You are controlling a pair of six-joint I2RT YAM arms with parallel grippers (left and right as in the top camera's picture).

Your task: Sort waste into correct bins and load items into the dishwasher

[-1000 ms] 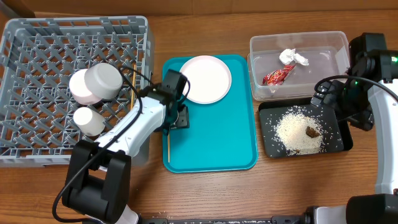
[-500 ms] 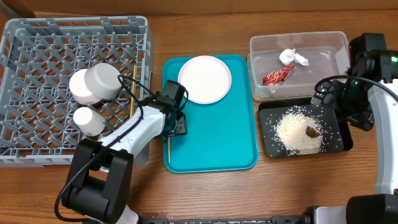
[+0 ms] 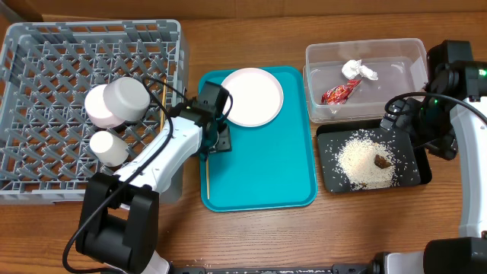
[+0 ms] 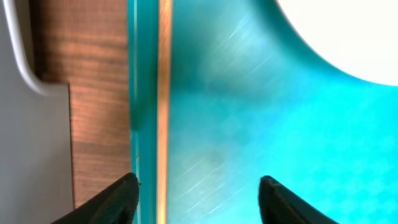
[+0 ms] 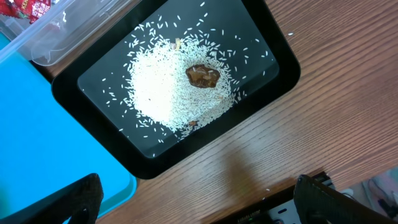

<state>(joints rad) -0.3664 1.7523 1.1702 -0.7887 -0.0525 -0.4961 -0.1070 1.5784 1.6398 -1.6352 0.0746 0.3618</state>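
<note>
My left gripper (image 3: 216,141) hovers open over the left edge of the teal tray (image 3: 266,171). In the left wrist view a wooden chopstick (image 4: 164,93) lies along that edge, between the fingertips (image 4: 121,200) and close to the left one, with nothing clamped. The white plate (image 3: 251,97) sits at the tray's back. In the grey dish rack (image 3: 46,61) are an upturned bowl (image 3: 127,97) on a pinkish saucer (image 3: 97,106), a white cup (image 3: 109,148) and another chopstick (image 3: 162,106). My right gripper (image 5: 205,205) stands open and empty above the black tray (image 5: 273,59).
The clear tub (image 3: 365,49) holds a white tissue (image 3: 358,70) and a red wrapper (image 3: 337,93). Rice (image 3: 365,161) and a brown lump (image 3: 382,160) lie in the black tray (image 3: 327,141). The rack wall (image 4: 31,155) stands just left of the teal tray.
The left gripper dipped toward the front along the tray's left edge, then came back to about where it was. The chopstick has not moved. The right arm is still.
</note>
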